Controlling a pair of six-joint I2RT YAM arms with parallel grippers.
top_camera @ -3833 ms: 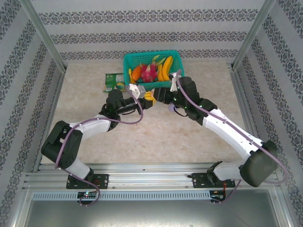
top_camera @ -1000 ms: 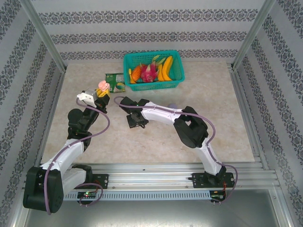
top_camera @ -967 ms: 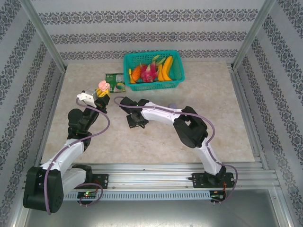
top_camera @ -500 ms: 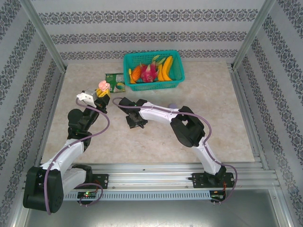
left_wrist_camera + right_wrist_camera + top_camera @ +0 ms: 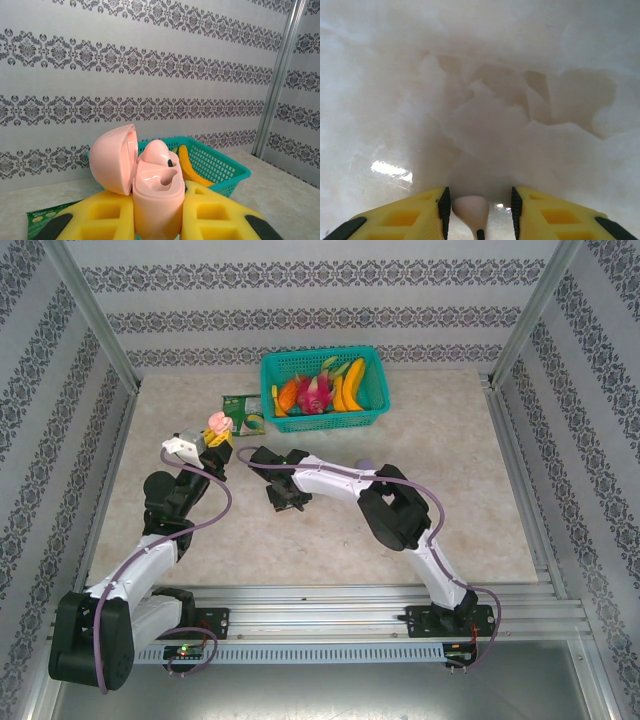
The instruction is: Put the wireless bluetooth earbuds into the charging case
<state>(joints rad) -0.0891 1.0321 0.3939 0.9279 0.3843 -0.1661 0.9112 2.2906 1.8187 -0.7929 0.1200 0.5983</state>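
Task part done: the left hand (image 5: 157, 212) clamps the open case (image 5: 156, 192), with a seated earbud (image 5: 156, 150) and one empty socket; the right hand (image 5: 478, 206), fingers part open, straddles a loose earbud (image 5: 469, 207) on the bench (image 5: 485, 90), ungripped.

Pale wallpaper (image 5: 320, 300) with horizontal bands of dark damask motifs covered the far, left and right sides of the cell, and slanting aluminium posts (image 5: 95, 315) rose at its far corners. The tabletop (image 5: 450, 500) was a cream, marble-patterned surface with a bright patch of glare (image 5: 390, 170). Ribbed aluminium rails (image 5: 320, 615) ran along its near edge, with a grey metal sheet (image 5: 320, 690) nearer still.
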